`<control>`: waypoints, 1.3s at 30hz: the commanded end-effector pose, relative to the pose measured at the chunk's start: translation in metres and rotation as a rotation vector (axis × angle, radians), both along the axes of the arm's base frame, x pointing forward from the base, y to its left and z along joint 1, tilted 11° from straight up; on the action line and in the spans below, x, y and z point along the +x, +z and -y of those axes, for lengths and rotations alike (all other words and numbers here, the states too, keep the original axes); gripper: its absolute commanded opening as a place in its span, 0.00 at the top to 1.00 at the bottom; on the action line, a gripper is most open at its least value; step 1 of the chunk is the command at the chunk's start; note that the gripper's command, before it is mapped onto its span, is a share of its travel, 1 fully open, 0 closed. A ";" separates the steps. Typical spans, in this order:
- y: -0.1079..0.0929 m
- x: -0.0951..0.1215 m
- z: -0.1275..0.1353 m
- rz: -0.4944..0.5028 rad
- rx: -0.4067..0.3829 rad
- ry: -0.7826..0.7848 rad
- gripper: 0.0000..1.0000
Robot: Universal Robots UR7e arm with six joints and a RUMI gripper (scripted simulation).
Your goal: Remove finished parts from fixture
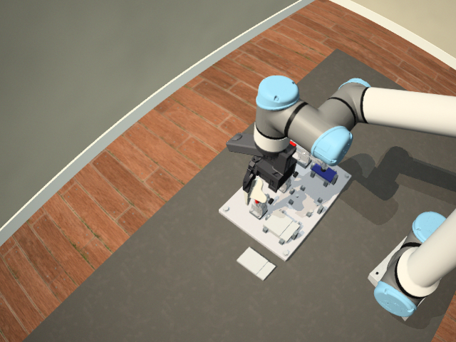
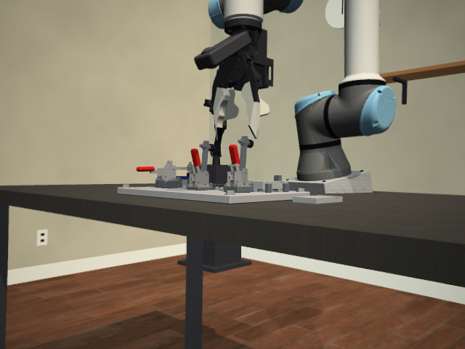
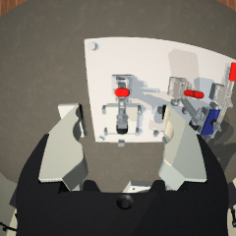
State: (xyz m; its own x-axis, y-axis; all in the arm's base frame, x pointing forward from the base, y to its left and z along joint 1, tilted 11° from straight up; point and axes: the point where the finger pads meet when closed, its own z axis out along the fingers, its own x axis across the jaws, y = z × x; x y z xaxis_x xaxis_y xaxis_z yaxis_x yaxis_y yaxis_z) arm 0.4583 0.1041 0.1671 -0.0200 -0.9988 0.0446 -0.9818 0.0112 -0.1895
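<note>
My gripper is open and empty, hanging above the near-left part of the white fixture plate. Below it stands a toggle clamp with its red handle raised. One pale slotted part lies in the fixture near the front corner. A second slotted part lies flat on the table just in front of the plate. The blue blank sits clamped at the far corner. In the wrist view my fingers frame the clamp, and the blue blank is at the right.
In the side view two red clamp handles stand upright under my gripper, and a third handle lies level at the left. The arm's base stands at the table's right. Small locator pins stud the plate.
</note>
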 end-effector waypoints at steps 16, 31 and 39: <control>-0.003 -0.016 0.000 0.001 0.000 0.000 0.41; -0.012 -0.059 -0.001 0.001 0.000 0.000 0.41; -0.016 -0.079 -0.001 0.001 0.000 0.000 0.41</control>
